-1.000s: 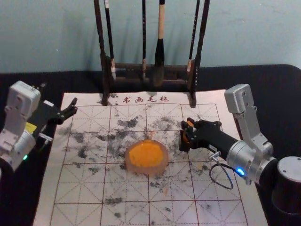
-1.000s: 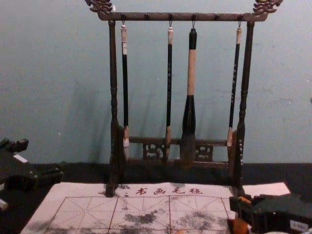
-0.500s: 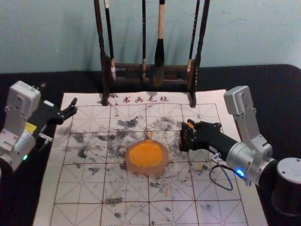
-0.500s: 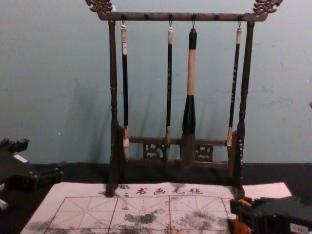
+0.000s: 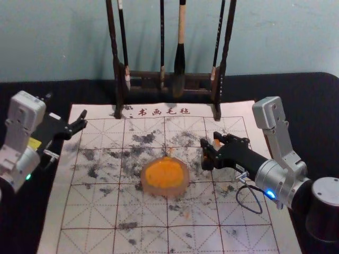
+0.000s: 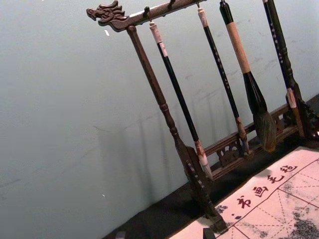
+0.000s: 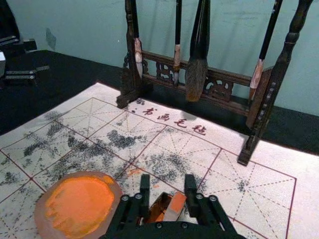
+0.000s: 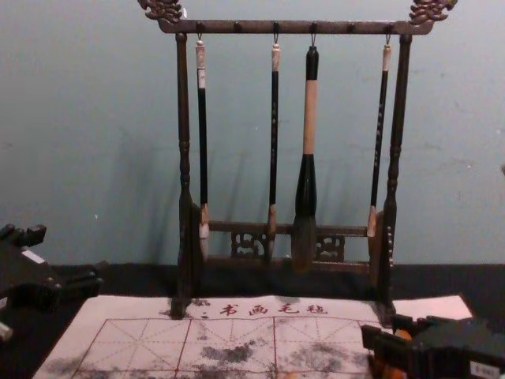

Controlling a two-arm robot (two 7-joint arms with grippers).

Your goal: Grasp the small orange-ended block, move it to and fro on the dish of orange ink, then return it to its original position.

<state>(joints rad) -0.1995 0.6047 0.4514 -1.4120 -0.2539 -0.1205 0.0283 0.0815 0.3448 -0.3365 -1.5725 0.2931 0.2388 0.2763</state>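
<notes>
Basically, right tool (image 7: 167,178) has its fingers spread either side of the orange-ended block (image 7: 175,204), which sits on the mat (image 7: 269,172) just right of the ink dish (image 7: 77,206); left tool (image 5: 84,118) is parked at far left, fingers apart. Block looks light and stiff, likely slick where inked, so grip the flat sides above the orange end, squarely and only moderately hard, else it may twist when rubbed.

Black-covered table (image 5: 312,111), pale calligraphy mat (image 5: 79,235) laid flat on it, red grid, dark ink smudges, red characters near far edge. Dish of orange ink (image 5: 184,189) sits mid-mat; dark wooden brush rack (image 5: 118,79) stands at far edge.
</notes>
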